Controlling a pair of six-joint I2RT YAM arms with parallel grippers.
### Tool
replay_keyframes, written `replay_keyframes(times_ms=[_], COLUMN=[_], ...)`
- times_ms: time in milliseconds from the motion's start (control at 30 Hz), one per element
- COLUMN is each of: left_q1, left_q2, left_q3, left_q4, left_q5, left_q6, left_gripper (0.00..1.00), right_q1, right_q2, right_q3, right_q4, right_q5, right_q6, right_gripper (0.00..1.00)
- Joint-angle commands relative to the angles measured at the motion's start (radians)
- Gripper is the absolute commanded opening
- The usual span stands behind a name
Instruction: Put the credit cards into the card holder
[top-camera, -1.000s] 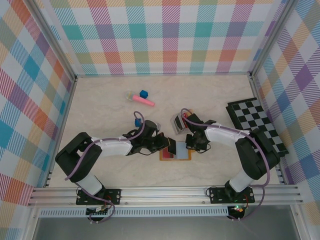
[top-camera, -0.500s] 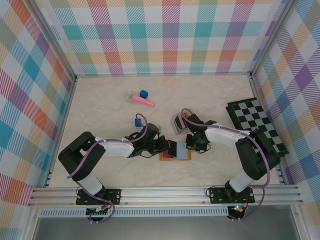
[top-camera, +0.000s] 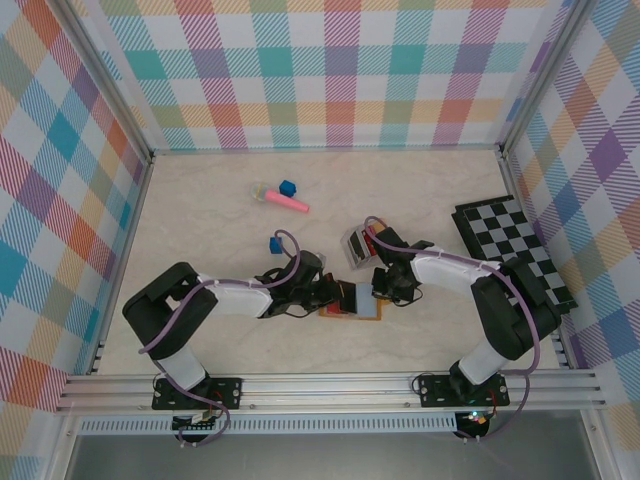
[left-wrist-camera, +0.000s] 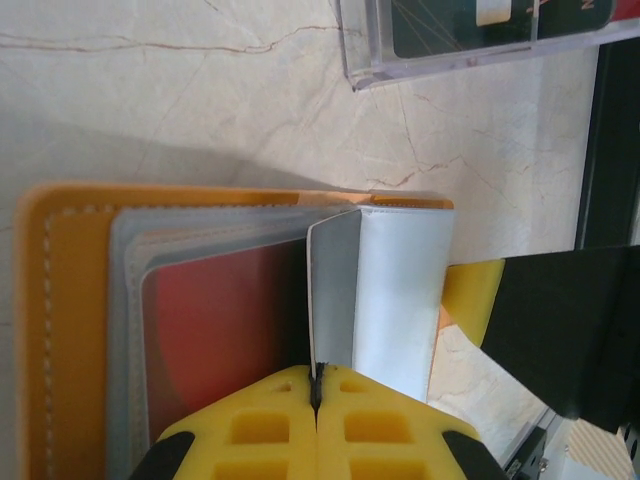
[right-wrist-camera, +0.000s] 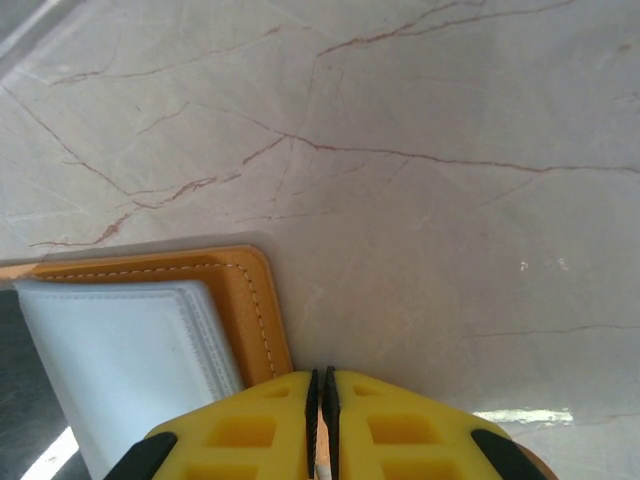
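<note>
Over the open orange-brown card holder (left-wrist-camera: 60, 330), left pincer (left-wrist-camera: 318, 400) tight on a grey card (left-wrist-camera: 335, 300), right pincer (right-wrist-camera: 322, 400) closed at its rim.

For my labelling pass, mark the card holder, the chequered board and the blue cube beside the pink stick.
card holder (left-wrist-camera: 75, 350): left wrist view, on its orange stitched border.
chequered board (top-camera: 500, 232): top external view, on its uncovered far part.
blue cube (top-camera: 288, 187): top external view, on its top face.
</note>
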Motion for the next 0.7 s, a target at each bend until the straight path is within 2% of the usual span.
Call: replay_keyframes(times_ms=[0,300,567,667], left_q1=[-0.021,-0.02,-0.021,-0.02], left_q2=[0.049,0.04,-0.036,-0.036], left_q3=[0.013,0.012,0.01,0.002], left_q4=[0.025,-0.02,-0.201,-0.186], left_q5=[0.001,0.022,-0.041,-0.045], left_q6=[-0.023,-0.007,0.013,0.005], left_gripper=[0.0,0.0,0.0,0.0], right_q1=[0.01,0.01,0.01,0.01], right_q2=[0.073,0.079,0.08,0.083], right_q3=[-0.056,-0.052,-0.05,-0.05], right_q4=[0.071,0.063,0.06,0.065], right_q5=[-0.078,-0.064,-0.059,-0.062], right_q6=[0.024,0.024,0.022,0.021], right_gripper=[0.13,0.13,0.13,0.13])
